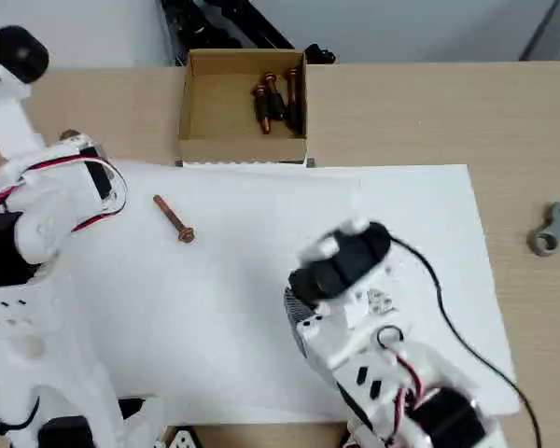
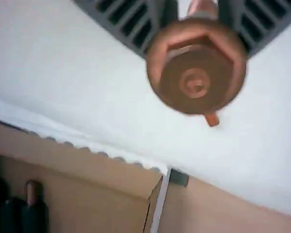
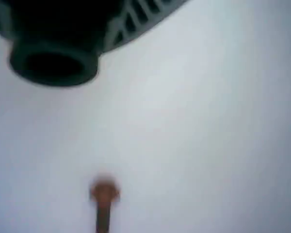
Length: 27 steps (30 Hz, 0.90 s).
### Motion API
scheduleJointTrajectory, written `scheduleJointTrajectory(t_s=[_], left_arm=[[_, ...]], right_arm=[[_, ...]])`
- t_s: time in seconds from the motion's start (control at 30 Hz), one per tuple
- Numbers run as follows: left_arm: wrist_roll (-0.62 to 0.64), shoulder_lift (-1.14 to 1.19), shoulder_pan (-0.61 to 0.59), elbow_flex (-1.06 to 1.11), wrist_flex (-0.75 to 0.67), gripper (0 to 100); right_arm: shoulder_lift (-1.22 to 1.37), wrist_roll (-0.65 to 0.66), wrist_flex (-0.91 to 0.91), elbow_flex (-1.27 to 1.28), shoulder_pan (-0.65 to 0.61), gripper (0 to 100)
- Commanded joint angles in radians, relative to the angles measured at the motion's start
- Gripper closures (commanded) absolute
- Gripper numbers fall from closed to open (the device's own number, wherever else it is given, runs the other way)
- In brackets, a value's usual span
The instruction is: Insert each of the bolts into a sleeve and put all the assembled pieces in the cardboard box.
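My left jaws are clamped shut on a bolt (image 2: 196,73), its head turned toward the wrist camera. The right jaws grip a black sleeve (image 3: 53,63), its open end facing the camera, over the white sheet (image 1: 261,308). The left arm (image 1: 37,215) stands by the bench's left edge, the right arm (image 1: 373,345) by its near edge. A loose bolt (image 1: 173,219) lies flat on the sheet toward its far left corner, apart from both arms. The box (image 1: 243,147) sits at the bench's far edge, touching the sheet. In it, assembled pieces (image 1: 278,101) lie along its right wall. A small grey part (image 1: 551,229) lies on the bare bench (image 1: 401,112) near the right edge.
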Motion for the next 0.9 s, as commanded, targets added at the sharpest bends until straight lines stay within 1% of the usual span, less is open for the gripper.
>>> scheduleJointTrajectory(t_s=[0.0,0.1,0.27,0.33,0.5,0.6,0.67,0.8,0.87], left_arm=[[-0.008,-0.032,0.049,-0.004,-0.078,99],[-0.009,-0.034,0.144,-0.004,-0.13,99],[-0.009,-0.031,0.322,-0.004,-0.256,99],[-0.009,-0.028,0.394,-0.004,-0.301,99],[-0.075,-0.034,0.582,-0.005,-0.322,99],[-0.091,-0.034,0.661,-0.005,-0.315,99],[-0.104,-0.031,0.689,-0.004,-0.293,99],[-0.215,-0.026,0.692,-0.004,-0.236,99],[-0.244,-0.028,0.692,-0.01,-0.21,99]], right_arm=[[-0.202,0.011,-0.223,0.152,0.01,99.5],[-0.225,0.006,-0.357,0.241,0.01,99.5],[-0.185,0.011,-0.644,0.31,0.012,99.6],[-0.148,0.011,-0.711,0.325,0.012,99.6],[-0.05,0.011,-0.785,0.334,0.012,99.6],[-0.035,0.011,-0.794,0.333,0.012,99.6],[-0.035,0.011,-0.788,0.333,0.012,99.6],[-0.035,0.011,-0.786,0.338,0.012,99.6],[-0.035,0.011,-0.786,0.339,0.012,99.6]])
